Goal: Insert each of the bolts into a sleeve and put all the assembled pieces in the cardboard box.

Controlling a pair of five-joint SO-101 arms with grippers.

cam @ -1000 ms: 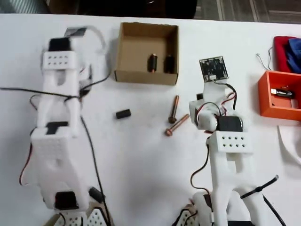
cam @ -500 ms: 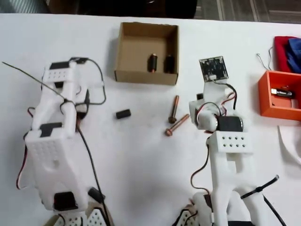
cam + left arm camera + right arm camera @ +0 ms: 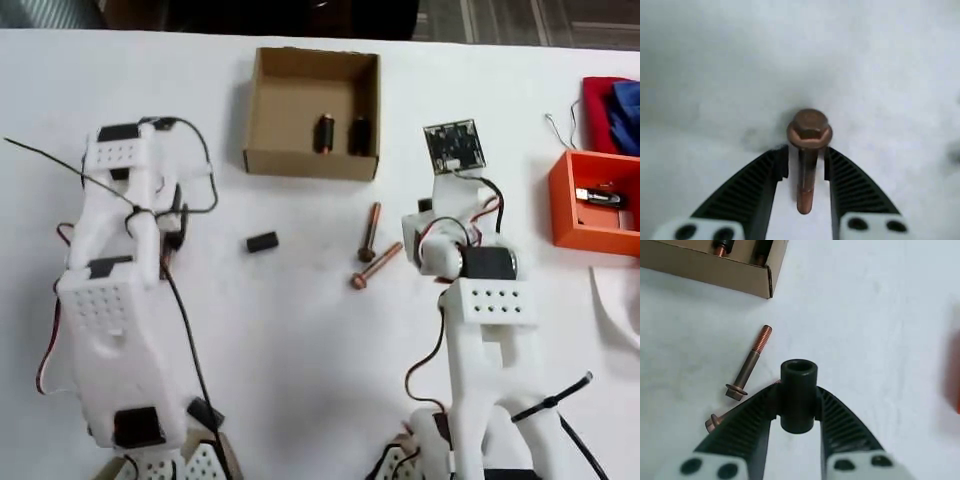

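Note:
My left gripper (image 3: 805,155) is shut on a copper bolt (image 3: 809,131), hex head pointing away from the wrist, over bare white table. My right gripper (image 3: 798,400) is shut on an upright black sleeve (image 3: 799,377), its bore showing on top. Two loose bolts (image 3: 371,232) (image 3: 376,265) lie just left of the right arm (image 3: 455,250). A loose black sleeve (image 3: 262,242) lies between the arms. The cardboard box (image 3: 310,162) at the back holds two assembled pieces (image 3: 325,133) (image 3: 360,135). The left arm (image 3: 120,220) stands folded at the left.
An orange tray (image 3: 575,215) and red cloth (image 3: 600,100) sit at the right edge. Black cables trail beside the left arm. White table stretches between the two arms at the front.
The left arm has drawn back from the far left of the table toward the near side and folded up. The right arm, bolts and loose sleeve have not moved.

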